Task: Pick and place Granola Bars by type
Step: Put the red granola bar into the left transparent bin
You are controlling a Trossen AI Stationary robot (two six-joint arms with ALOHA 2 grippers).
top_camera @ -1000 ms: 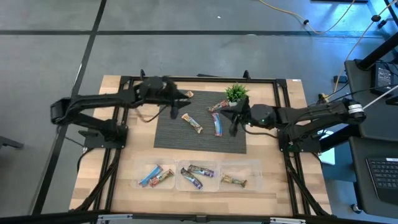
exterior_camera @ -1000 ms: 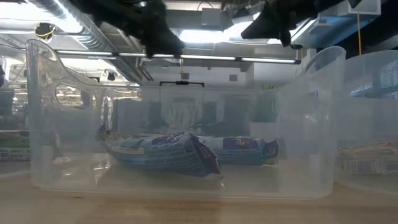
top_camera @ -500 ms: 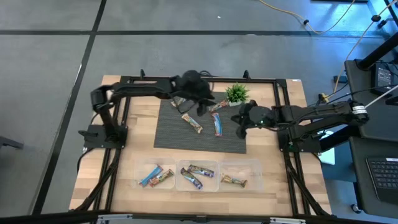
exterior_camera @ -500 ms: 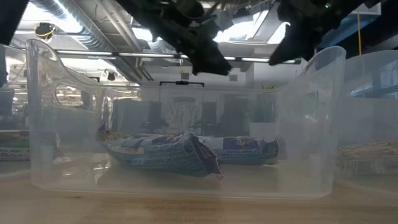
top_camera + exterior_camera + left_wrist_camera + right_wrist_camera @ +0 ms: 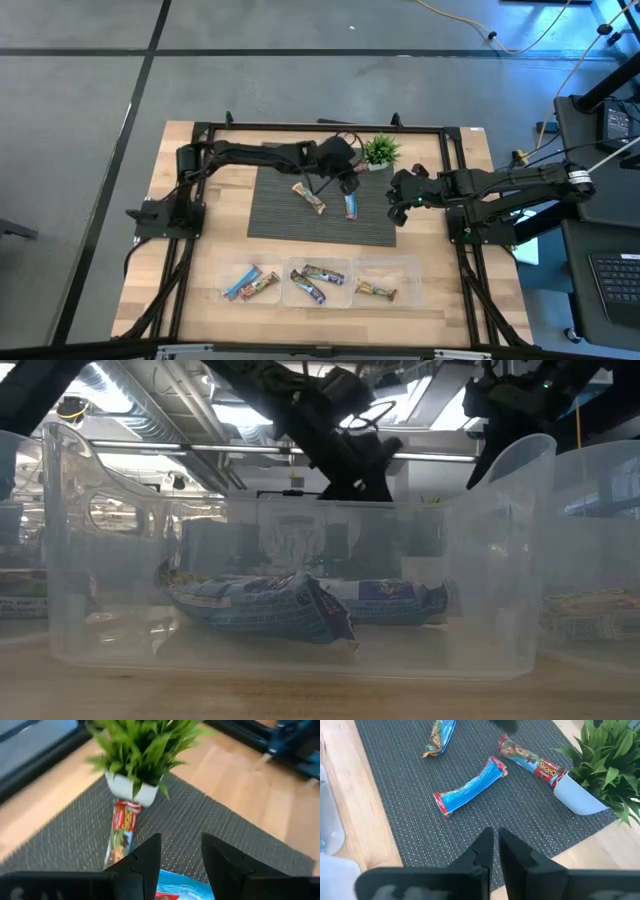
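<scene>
Four granola bars lie flat on the dark mat (image 5: pixel 300 222): a blue bar (image 5: pixel 352 206) (image 5: pixel 470 792), a tan-and-blue bar (image 5: pixel 311 198) (image 5: pixel 440 737), a red-green bar (image 5: pixel 530 762) (image 5: pixel 122 835) with one end against the potted plant's white pot (image 5: pixel 580 797), and one hidden under my left arm. My left gripper (image 5: pixel 345 182) (image 5: pixel 180 857) is open and hovers over the blue bar (image 5: pixel 182 890), near the plant (image 5: pixel 380 150). My right gripper (image 5: pixel 400 205) (image 5: pixel 495 845) is shut at the mat's right edge, clear of all bars. More bars sit in three clear trays near the table's front edge.
The clear trays stand side by side along the near edge: left (image 5: pixel 250 283), middle (image 5: pixel 318 283) (image 5: pixel 300 600), right (image 5: pixel 385 288), each with bars inside. A black frame (image 5: pixel 450 160) borders the table. Bare wood lies between the mat and the trays.
My left arm has swung from the mat's far left corner toward the right and now hangs over the blue bar beside the plant. My right gripper has drawn back toward the table's right edge, off the mat. The bars on the mat have stayed put.
</scene>
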